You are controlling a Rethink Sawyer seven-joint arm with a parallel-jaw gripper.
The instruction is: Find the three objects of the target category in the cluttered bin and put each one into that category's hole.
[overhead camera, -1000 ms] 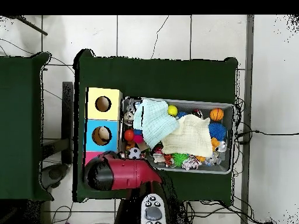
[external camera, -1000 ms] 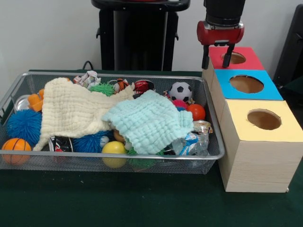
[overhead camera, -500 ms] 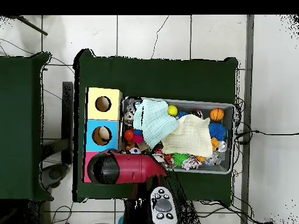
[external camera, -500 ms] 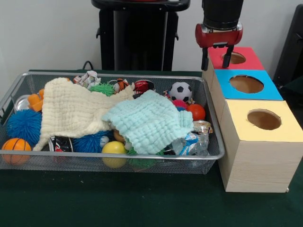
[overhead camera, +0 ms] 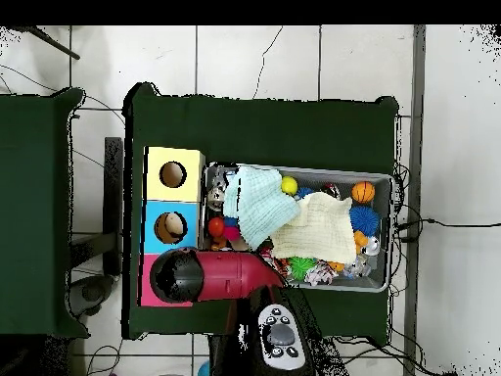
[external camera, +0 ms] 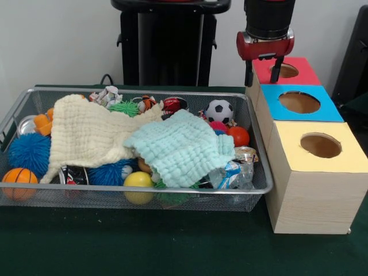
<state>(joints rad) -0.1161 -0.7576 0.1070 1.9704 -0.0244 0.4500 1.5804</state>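
A wire bin holds a cream cloth and a mint cloth draped over mixed toys. Showing around the cloths are a soccer ball, a red ball, a yellow ball, a small basketball and a blue spiky ball. My gripper hangs open and empty above the left edge of the red box, beside the bin's far right corner. In the overhead view the red arm covers most of the red box.
Three boxes with round holes stand in a row right of the bin: red, blue and yellow. Crumpled plastic packets lie in the bin's near right corner. A black stand rises behind the bin.
The gripper has stayed in place, still open. Nothing in the bin has moved.
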